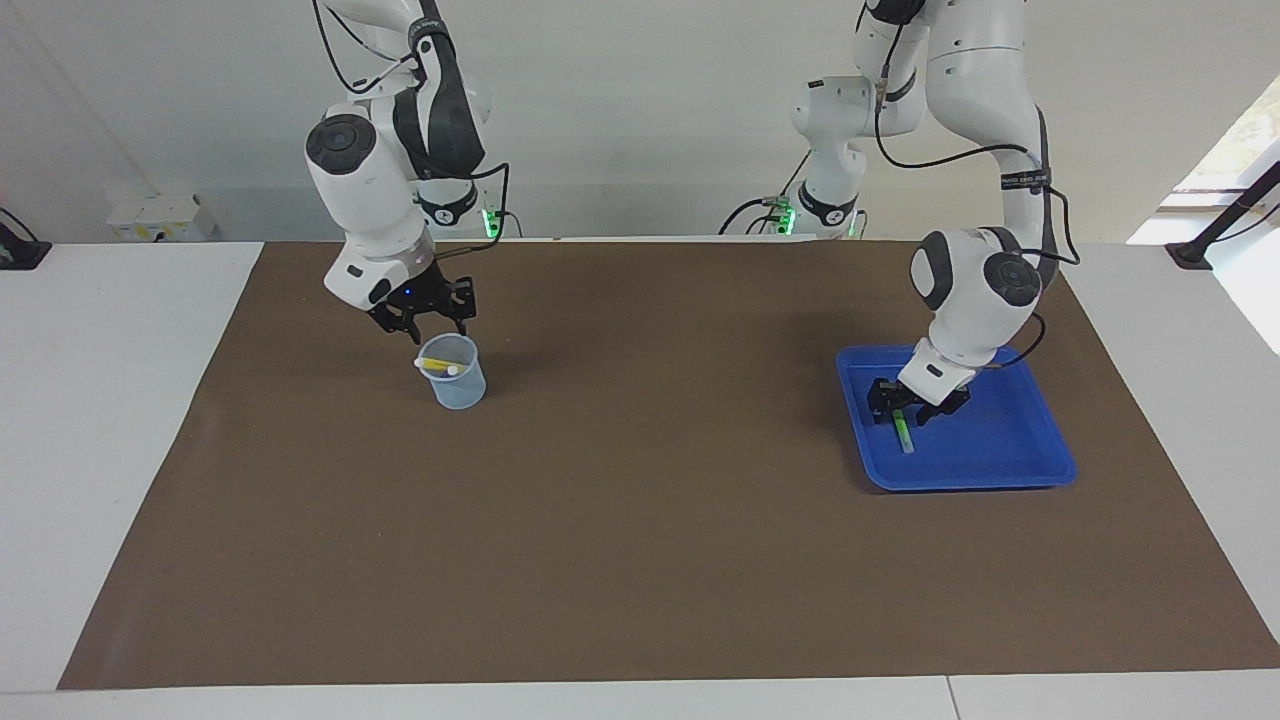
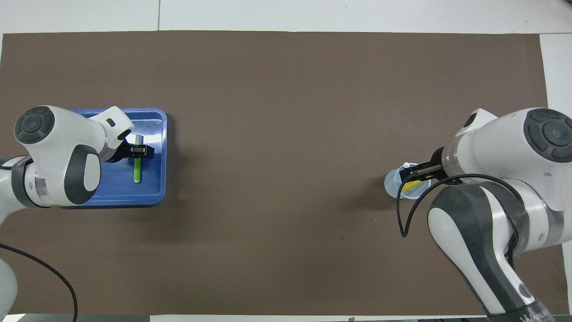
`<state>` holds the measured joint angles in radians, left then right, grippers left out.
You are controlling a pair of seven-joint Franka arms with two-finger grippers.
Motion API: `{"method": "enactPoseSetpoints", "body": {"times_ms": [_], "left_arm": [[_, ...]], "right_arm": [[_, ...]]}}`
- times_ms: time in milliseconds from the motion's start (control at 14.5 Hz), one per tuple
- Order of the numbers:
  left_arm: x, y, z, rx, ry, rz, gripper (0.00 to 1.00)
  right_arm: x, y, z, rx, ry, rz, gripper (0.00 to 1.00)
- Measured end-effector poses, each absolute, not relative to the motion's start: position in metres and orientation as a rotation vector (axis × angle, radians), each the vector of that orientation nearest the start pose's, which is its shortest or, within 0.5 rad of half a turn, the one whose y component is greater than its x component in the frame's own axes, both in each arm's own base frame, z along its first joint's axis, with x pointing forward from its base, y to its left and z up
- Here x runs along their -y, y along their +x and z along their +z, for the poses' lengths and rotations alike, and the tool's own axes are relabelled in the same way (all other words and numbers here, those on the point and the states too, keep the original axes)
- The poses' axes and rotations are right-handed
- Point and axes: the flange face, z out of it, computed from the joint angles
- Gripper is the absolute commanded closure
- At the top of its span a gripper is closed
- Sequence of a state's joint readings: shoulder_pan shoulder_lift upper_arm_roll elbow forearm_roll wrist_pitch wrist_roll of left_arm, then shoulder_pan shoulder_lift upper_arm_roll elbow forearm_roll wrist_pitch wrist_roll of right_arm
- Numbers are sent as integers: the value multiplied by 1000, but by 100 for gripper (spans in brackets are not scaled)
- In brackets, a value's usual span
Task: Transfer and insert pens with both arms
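Note:
A green pen [image 1: 903, 432] [image 2: 137, 172] lies in the blue tray [image 1: 1000, 445] [image 2: 116, 190] at the left arm's end of the table. My left gripper [image 1: 908, 410] [image 2: 142, 151] is down in the tray, open, its fingers on either side of the pen. A yellow pen [image 1: 436, 365] [image 2: 410, 184] rests slanted in the clear plastic cup [image 1: 461, 389] [image 2: 392, 186], its pale cap at the rim. My right gripper [image 1: 427, 322] [image 2: 418, 171] hangs open just over the cup and holds nothing.
A brown mat [image 1: 640, 520] covers most of the white table. The green-lit bases [image 1: 810, 205] of my two white arms stand at the robots' edge. A black cable [image 2: 404, 214] loops down from the right wrist near the cup.

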<state>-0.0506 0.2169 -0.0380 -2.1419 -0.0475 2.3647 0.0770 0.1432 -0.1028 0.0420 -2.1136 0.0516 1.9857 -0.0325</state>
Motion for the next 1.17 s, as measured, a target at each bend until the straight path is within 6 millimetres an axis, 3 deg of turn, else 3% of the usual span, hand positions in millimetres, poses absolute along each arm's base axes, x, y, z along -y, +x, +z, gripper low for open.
{"method": "enactPoseSetpoints", "body": {"times_ms": [138,275,550,826,963,1170], "left_arm": [[50,564,303,-222,-3175,-7,71],[50,564,303,-232,-3174,-6,100],[50,564,303,-241,-3172,-5,100],[52,568,317,-225,-3174,83,100],[54,577,349,-95,-3180,164,100],[70,578,412,308,-3200,300,100]], "right_arm": [[-118,512,483,290,-3014,-26,0],[-136,515,508,161,-2847,-62,0],[-168,521,528,-170,-2601,-117,0],[-243,510,536,-405,-2505,-178,0],[-280,496,539,-461,-2465,-176,0],[-321,479,537,-499,-2425,-173,0]]}}
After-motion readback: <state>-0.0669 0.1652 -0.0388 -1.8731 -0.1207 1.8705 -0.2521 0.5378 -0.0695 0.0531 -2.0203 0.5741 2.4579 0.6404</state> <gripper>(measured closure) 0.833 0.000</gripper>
